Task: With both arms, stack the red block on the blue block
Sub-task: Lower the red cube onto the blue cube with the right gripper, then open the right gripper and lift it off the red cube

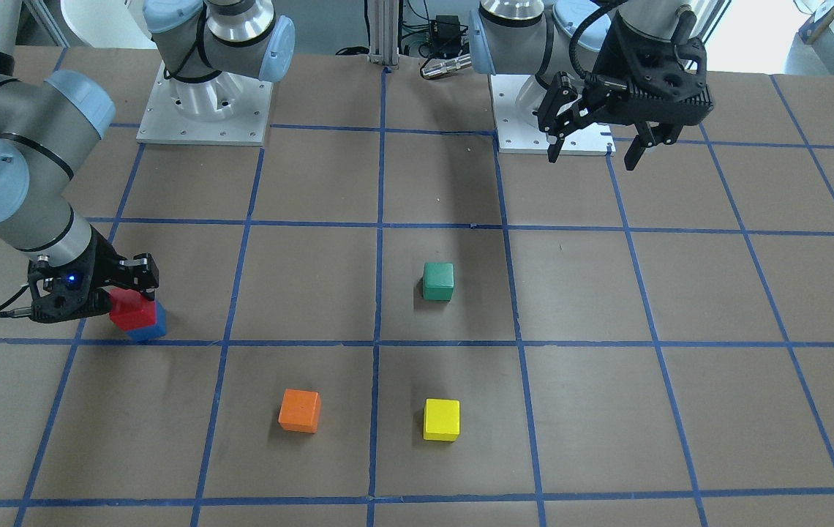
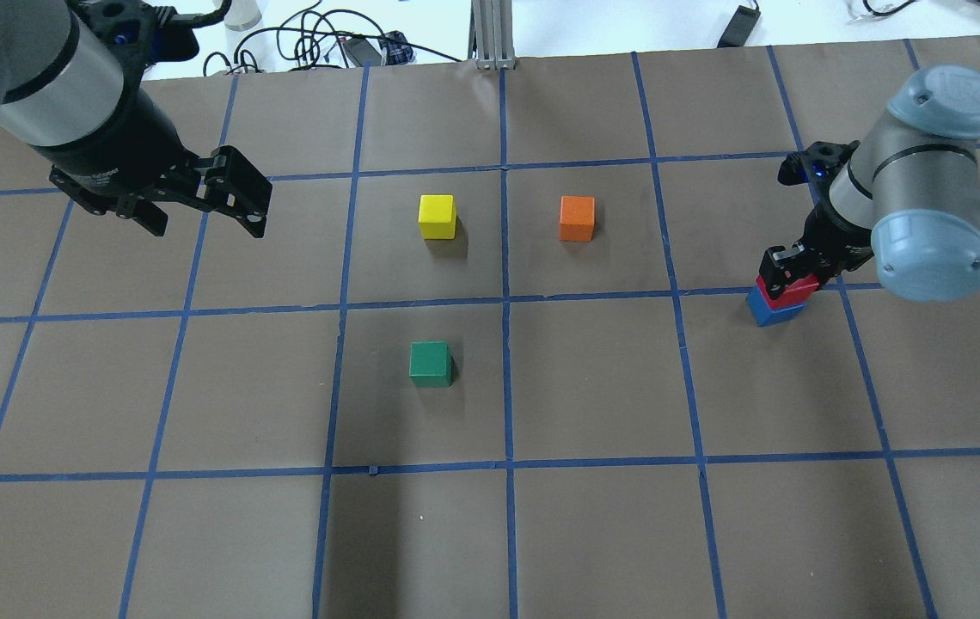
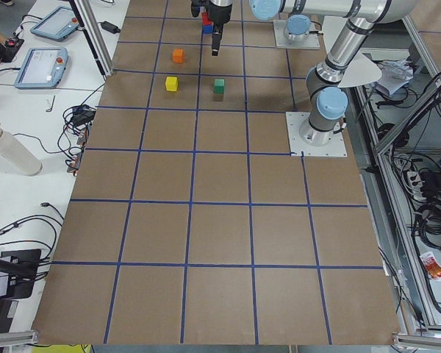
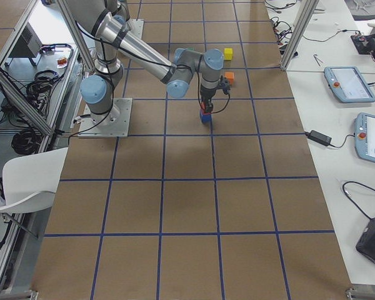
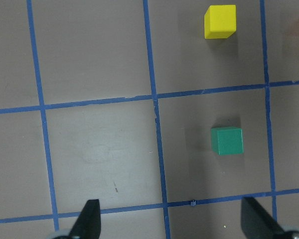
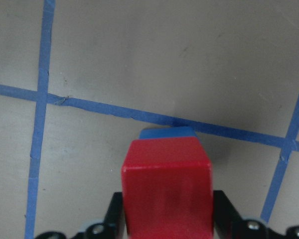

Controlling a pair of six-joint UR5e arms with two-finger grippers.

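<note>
The red block [image 1: 132, 310] sits on top of the blue block [image 1: 151, 329] at the table's right side, near a blue tape line. My right gripper [image 1: 126, 296] is opening around the red block, with a finger on each side of it. In the right wrist view the red block [image 6: 167, 191] fills the space between the fingers [image 6: 117, 214], and only the blue block's far edge [image 6: 167, 133] shows beyond it. In the overhead view the stack stands under my right gripper [image 2: 791, 271]. My left gripper [image 2: 206, 223] is open and empty, hovering high over the table's left side.
A green block [image 2: 430, 364] stands near the table's middle. A yellow block [image 2: 437, 216] and an orange block [image 2: 577, 218] stand farther out. The brown table [image 2: 593, 533] has a grid of blue tape. Both arm bases sit at the robot's edge.
</note>
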